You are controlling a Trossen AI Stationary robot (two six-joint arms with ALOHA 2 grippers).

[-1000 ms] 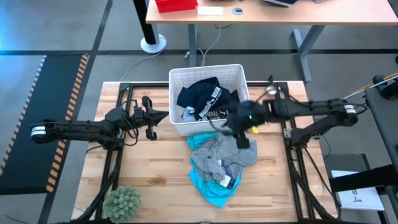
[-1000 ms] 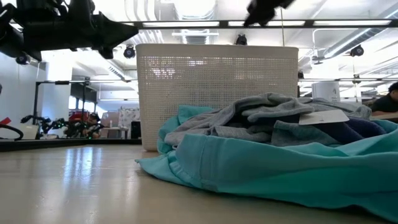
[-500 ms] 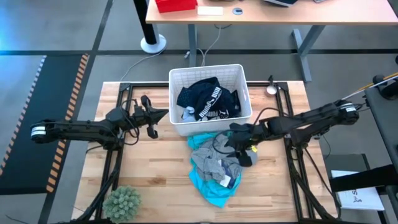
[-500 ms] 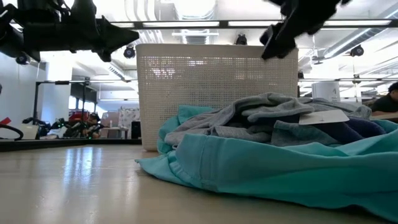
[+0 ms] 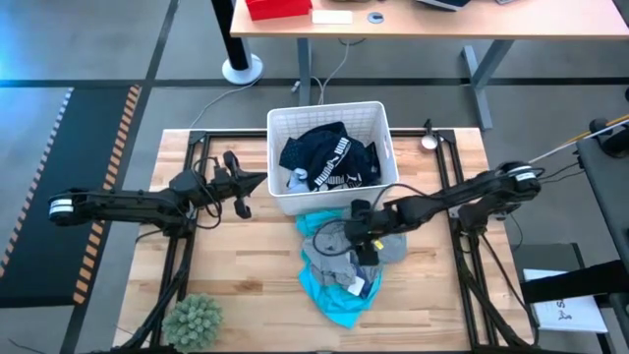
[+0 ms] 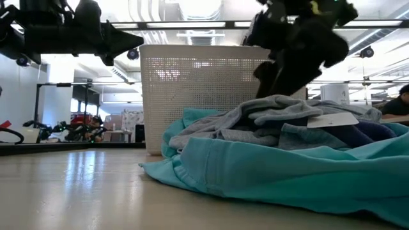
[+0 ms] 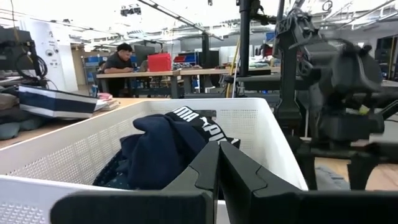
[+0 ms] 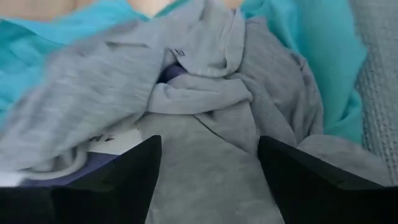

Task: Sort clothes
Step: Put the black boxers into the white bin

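Clothes lie in two groups on the pale wooden slatted bench [image 5: 236,285]. Group one: a heap of crumpled grey fabric garments [image 5: 339,258] on top of a turquoise fabric garment [image 5: 329,300], directly in front of the white slotted plastic basket [image 5: 332,120] and touching its near wall. Group two: black fabric garments with a white lettered waistband [image 5: 329,162], inside the basket.

Right claw [image 5: 356,246] is down over the heap, fingers spread wide; in the right wrist view both dark fingers [image 8: 106,177] straddle a fold of grey cloth [image 8: 199,112], with nothing clamped between them. In the low view this claw [image 6: 291,70] sits just above the top of the grey heap [image 6: 281,112].

Left claw [image 5: 257,181] hangs beside the basket's left wall, fingers pressed together, empty; its wrist view looks over the basket rim [image 7: 124,118] onto the dark garment [image 7: 161,146].

Fuzzy green plant-like ball [image 5: 195,320] rests at the bench's near left corner, well apart from the clothes.
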